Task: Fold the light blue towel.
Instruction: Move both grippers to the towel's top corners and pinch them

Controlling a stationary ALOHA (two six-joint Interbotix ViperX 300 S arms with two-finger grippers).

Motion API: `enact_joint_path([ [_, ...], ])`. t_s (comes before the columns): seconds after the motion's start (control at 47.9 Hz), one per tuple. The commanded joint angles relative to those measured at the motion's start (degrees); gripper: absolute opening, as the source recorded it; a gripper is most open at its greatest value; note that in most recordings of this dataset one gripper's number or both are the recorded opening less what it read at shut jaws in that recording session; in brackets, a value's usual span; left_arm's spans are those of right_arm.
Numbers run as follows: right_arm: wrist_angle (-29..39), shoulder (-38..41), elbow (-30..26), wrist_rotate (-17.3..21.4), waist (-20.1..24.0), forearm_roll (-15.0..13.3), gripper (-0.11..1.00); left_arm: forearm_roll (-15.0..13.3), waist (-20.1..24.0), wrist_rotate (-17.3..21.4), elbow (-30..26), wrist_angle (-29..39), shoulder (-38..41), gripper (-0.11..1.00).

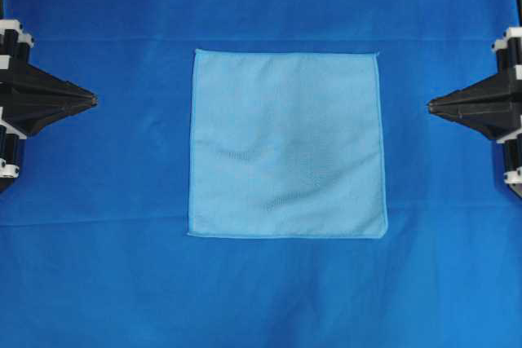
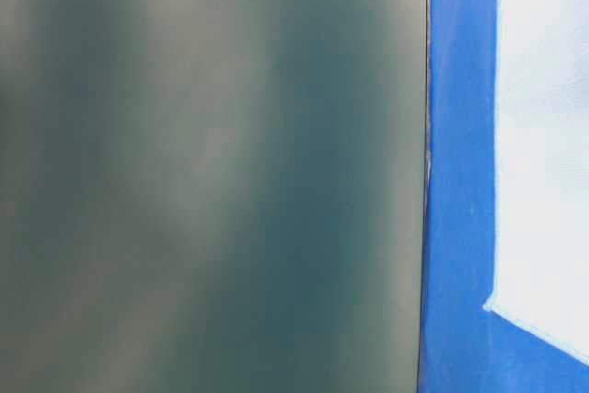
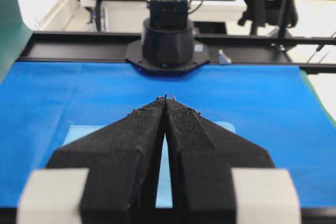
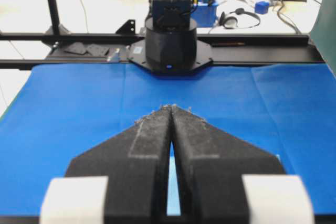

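Note:
The light blue towel (image 1: 287, 144) lies flat and unfolded as a square in the middle of the royal-blue table covering (image 1: 106, 283). Part of it shows pale at the right of the table-level view (image 2: 543, 154). My left gripper (image 1: 92, 101) hovers at the left edge, shut and empty, its tips pointing at the towel from well to its left. My right gripper (image 1: 432, 105) mirrors it on the right, shut and empty, a short way off the towel's right hem. In the wrist views the left gripper (image 3: 166, 98) and right gripper (image 4: 171, 107) have their tips pressed together, with slivers of towel (image 3: 164, 182) (image 4: 172, 192) showing behind them.
A dark green panel (image 2: 212, 172) fills most of the table-level view. The opposite arm bases (image 3: 167, 40) (image 4: 170, 40) stand at the table's far edges on black rails. Beyond lie desks, chairs and headphones (image 4: 237, 18) off the table.

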Motion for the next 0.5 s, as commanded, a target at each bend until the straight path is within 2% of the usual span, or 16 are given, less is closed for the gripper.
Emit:
enact_joint_path([
  [0.0, 0.0, 0.6, -2.2, 0.5, -0.5, 0.1, 0.02, -2.5, 0.2, -1.1, -2.5, -0.4, 1.7, 0.00],
  [0.104, 5.3, 1.8, -4.5, 0.8, -2.4, 0.2, 0.02, -2.4, 0.7, -1.1, -3.0, -1.0, 3.6, 0.00],
  [0.292, 19.9, 6.9, -9.1, 0.9, -9.3, 0.2, 0.02, -2.4, 4.0, -1.3, -3.3, -1.1, 9.8, 0.00],
  [0.48, 22.1, 12.6, -9.4, 1.0, -15.7, 0.2, 0.02, -2.4, 9.3, -1.4, -4.8, -1.1, 18.2, 0.01],
])
